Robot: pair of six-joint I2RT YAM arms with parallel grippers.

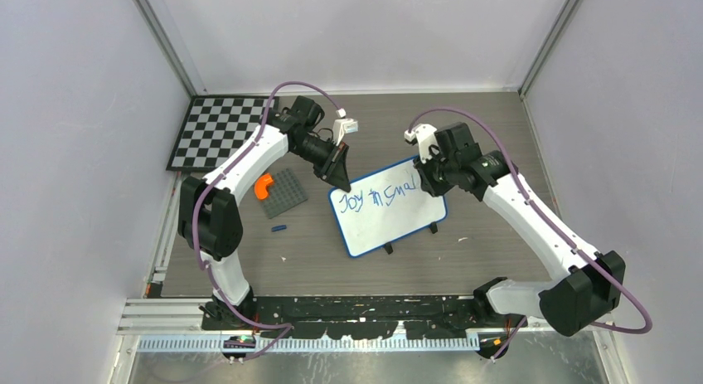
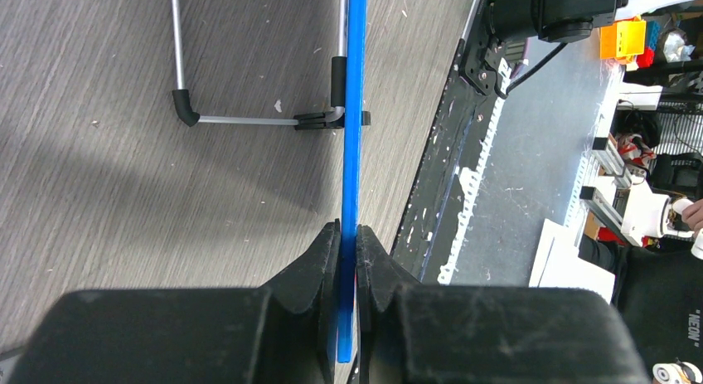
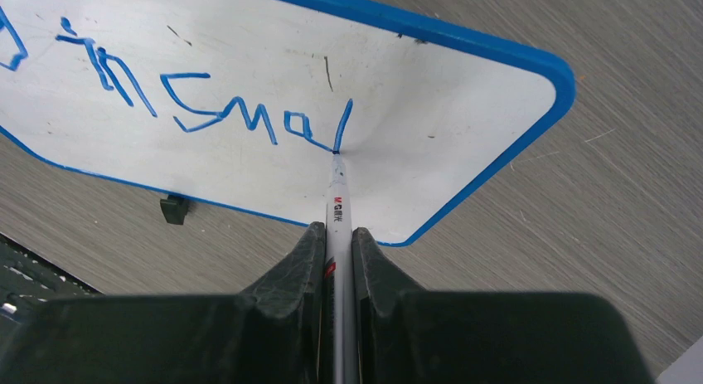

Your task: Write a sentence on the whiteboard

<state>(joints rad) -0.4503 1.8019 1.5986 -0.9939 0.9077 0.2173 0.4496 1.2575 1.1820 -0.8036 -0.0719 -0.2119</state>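
Observation:
The whiteboard, white with a blue frame, lies tilted mid-table on its two black feet. Blue writing along its top reads about "Joy in Smal". My left gripper is shut on the board's upper left corner; in the left wrist view the blue frame edge runs between its fingers. My right gripper is shut on a grey marker. The marker's tip touches the board at the foot of the last "l". The board fills the upper right wrist view.
A black-and-white checkerboard lies at the back left. A grey studded plate with an orange piece sits left of the board. A small blue cap lies near it. The board's wire stand shows in the left wrist view.

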